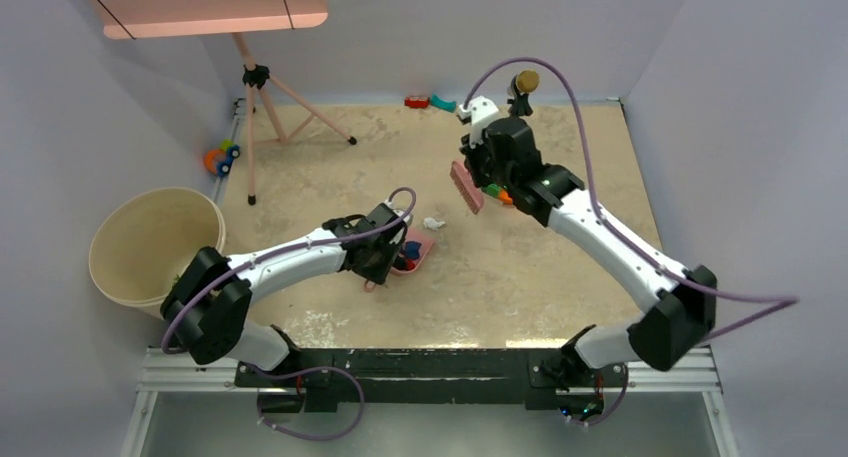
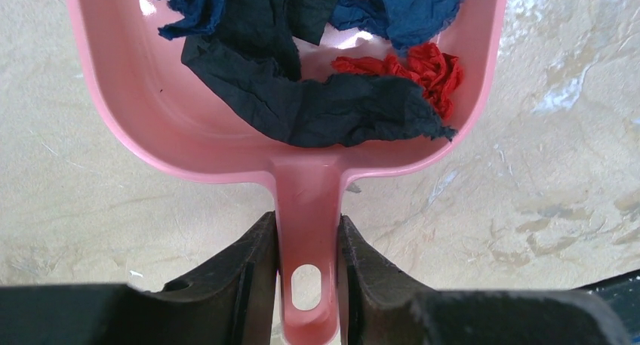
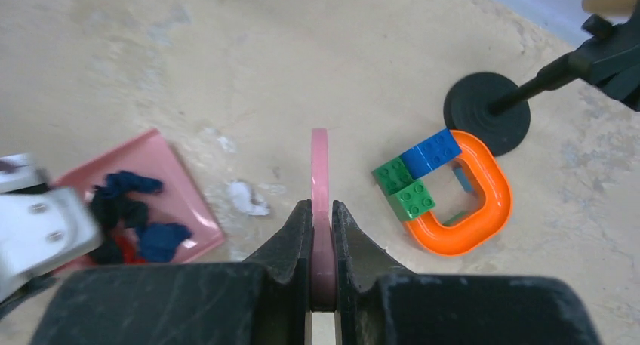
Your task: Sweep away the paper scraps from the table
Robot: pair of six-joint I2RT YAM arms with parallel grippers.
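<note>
My left gripper (image 2: 306, 226) (image 1: 384, 261) is shut on the handle of a pink dustpan (image 2: 136, 111) (image 1: 418, 249) lying on the table (image 1: 520, 277) left of centre. Black (image 2: 324, 111), dark blue (image 2: 411, 9) and red (image 2: 430, 66) paper scraps lie in the pan. One white scrap (image 1: 433, 222) (image 3: 247, 198) lies on the table just past the pan's mouth. My right gripper (image 3: 321, 209) (image 1: 488, 167) is shut on a pink brush (image 3: 320, 167) (image 1: 467, 187), held above the table to the right of that scrap.
A beige bucket (image 1: 155, 242) stands off the table's left edge. Green and blue blocks with an orange horseshoe (image 3: 453, 198) lie under the right wrist, beside a black stand base (image 3: 487, 112). A tripod (image 1: 262, 107) stands back left; small red and teal toys (image 1: 430, 102) sit at the far edge.
</note>
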